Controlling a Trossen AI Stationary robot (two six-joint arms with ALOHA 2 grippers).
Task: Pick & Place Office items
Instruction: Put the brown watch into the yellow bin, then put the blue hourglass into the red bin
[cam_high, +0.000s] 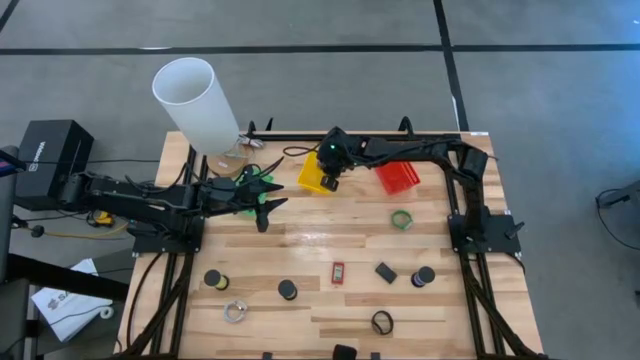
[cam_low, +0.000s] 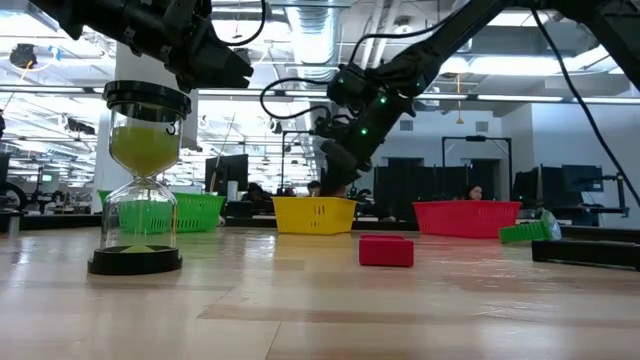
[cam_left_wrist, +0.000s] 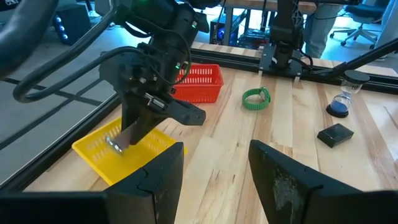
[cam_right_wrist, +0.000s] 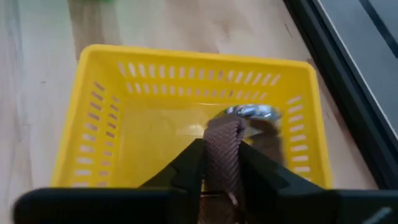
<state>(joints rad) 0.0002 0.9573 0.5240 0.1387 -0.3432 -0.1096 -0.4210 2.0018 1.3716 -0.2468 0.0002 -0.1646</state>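
My right gripper (cam_high: 328, 182) hovers over the yellow basket (cam_high: 314, 172), shut on a brown woven strap (cam_right_wrist: 224, 149) that ends in a metal ring (cam_right_wrist: 252, 113). My left gripper (cam_high: 266, 207) is open, held above the table left of the yellow basket and touching nothing. Lying flat on the table are a green ring (cam_high: 401, 219), a red rectangle (cam_high: 338, 271), a dark block, a clear ring (cam_high: 235, 312) and a black ring (cam_high: 381, 322), with black-capped hourglasses standing upright among them. My right gripper pinches the brown strap (cam_right_wrist: 222, 163) between its two fingers (cam_right_wrist: 186, 167), coming from above and pointing down. The strap is lifted clear and hangs below the fingers (cam_left_wrist: 127, 132). Its metal ring end (cam_left_wrist: 115, 144) dangles just above the yellow basket's floor.
A red basket (cam_high: 397, 177) stands right of the yellow one, and a green basket (cam_high: 256, 180) sits partly under my left arm. A big white cylinder (cam_high: 195, 100) stands at the far left corner. An hourglass (cam_low: 145, 190) stands close to the low camera. Bare wood lies mid-table.
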